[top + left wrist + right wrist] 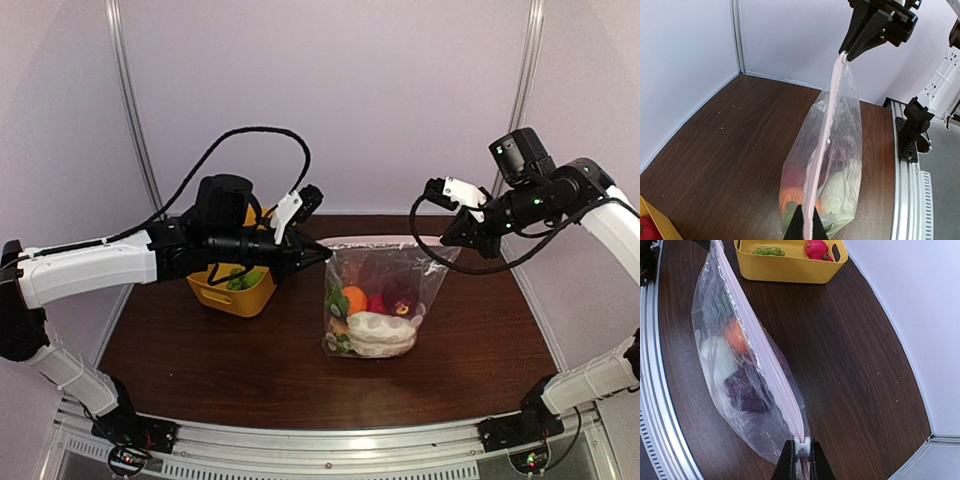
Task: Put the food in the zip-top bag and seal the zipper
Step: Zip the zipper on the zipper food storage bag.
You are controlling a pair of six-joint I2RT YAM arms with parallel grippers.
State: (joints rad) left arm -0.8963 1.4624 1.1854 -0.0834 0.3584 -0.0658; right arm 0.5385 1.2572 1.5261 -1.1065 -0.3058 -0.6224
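The zip-top bag (pixel 392 292) hangs stretched between my two grippers, its bottom resting on the table. Inside it lies food: an orange piece (pixel 354 299), a red one, a dark purple one (pixel 744 390), green bits and a white one (pixel 380 335). The pale zipper (pixel 385 242) runs taut along the top edge. My left gripper (pixel 325 252) (pixel 807 220) is shut on the zipper's left end. My right gripper (pixel 447 238) (pixel 801 450) is shut on the white slider (pixel 801 446) at the right end. More food stays in the yellow tub: a red piece (pixel 816 249) and green grapes (pixel 767 251).
The yellow tub (pixel 232 292) (pixel 790 269) stands at the back left of the dark wooden table (pixel 200 360), partly under my left arm. White walls close in the back and both sides. A metal rail (pixel 330 440) runs along the near edge.
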